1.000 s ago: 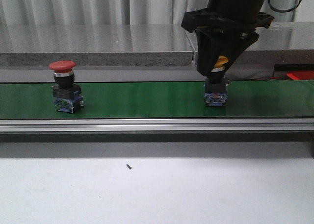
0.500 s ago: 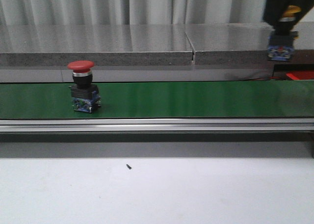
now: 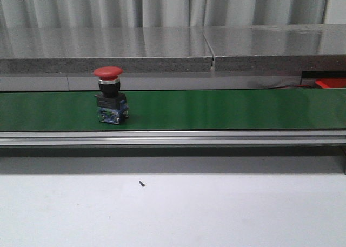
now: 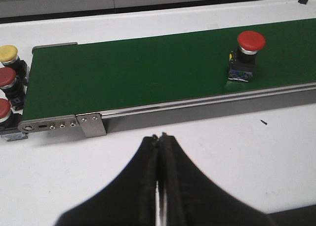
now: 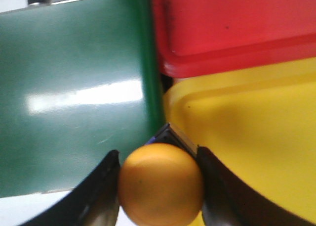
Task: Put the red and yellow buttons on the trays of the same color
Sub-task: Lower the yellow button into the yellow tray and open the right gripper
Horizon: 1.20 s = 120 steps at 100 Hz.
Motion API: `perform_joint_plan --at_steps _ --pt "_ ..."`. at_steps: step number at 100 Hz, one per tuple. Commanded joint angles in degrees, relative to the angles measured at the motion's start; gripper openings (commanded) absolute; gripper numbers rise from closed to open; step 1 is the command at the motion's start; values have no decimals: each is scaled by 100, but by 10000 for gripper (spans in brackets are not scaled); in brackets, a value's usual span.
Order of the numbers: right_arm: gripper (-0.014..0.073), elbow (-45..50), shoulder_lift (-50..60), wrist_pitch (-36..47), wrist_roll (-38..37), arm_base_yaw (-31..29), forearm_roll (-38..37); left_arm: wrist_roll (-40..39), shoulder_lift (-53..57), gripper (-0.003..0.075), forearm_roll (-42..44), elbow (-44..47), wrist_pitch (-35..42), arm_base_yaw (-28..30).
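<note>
holding a yellow button by its domed cap, the right gripper has its two dark fingers pressed against either side, seen in the right wrist view. just past the button lies the rim of the yellow tray; beyond that, a red tray touching it; to the side, the end of the green conveyor belt. judging from this, the step in hand is carrying the yellow button to its tray. to do it well, bring the button fully over the yellow floor, clear of the rim and the red tray, lower it upright, then let go. in the left wrist view, the left gripper hangs over the white table with its tips pressed together, holding nothing. farther off, a red button stands upright on the belt, not yet picked.
</note>
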<state>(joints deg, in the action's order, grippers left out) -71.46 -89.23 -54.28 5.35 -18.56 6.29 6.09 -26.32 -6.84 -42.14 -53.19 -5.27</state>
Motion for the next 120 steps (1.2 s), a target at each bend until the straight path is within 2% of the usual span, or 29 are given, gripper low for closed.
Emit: perform_joint_plan --at_steps 1,30,64,71,84,91,120 --pt "193 37 268 414 -100 -235 32 -10 -38 -18 -65 -151 348 -42" --pt "193 768 74 1452 -134 -493 32 -10 -38 -18 -65 -151 348 -42" --pt "198 780 -711 1730 -280 -493 105 -10 -38 -19 -65 -151 348 -42" --pt "247 780 -747 1724 -294 -493 118 -10 -38 -19 -65 -151 348 -42" --pt "456 780 -747 1744 -294 -493 127 -10 -38 -18 -65 -151 348 -42" --pt "527 780 -740 1737 -294 -493 127 -10 -38 -18 -65 -151 348 -42" --pt "517 780 -217 1743 -294 -493 122 -10 -38 -18 -65 -151 348 -42"
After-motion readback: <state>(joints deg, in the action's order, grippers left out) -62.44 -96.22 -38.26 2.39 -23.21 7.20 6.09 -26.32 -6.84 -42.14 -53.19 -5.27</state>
